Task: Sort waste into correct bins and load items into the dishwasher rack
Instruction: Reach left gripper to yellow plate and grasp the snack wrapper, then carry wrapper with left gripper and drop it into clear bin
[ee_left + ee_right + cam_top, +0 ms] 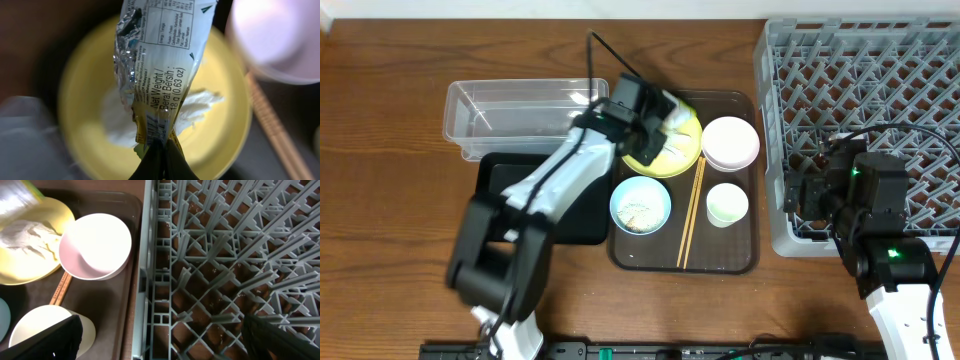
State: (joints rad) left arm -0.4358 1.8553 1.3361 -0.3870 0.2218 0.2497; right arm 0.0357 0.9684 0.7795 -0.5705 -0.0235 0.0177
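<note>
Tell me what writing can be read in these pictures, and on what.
"Net Weight / Berat Bersih : 18 g (0.63 oz)": on the snack wrapper pinched by the left gripper.
Its nutrition table and fine print: too small to read.
Nothing else bears text.

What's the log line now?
left gripper: shut on snack wrapper over yellow plate | right gripper: open, at rack edge | tissue: on plate
</note>
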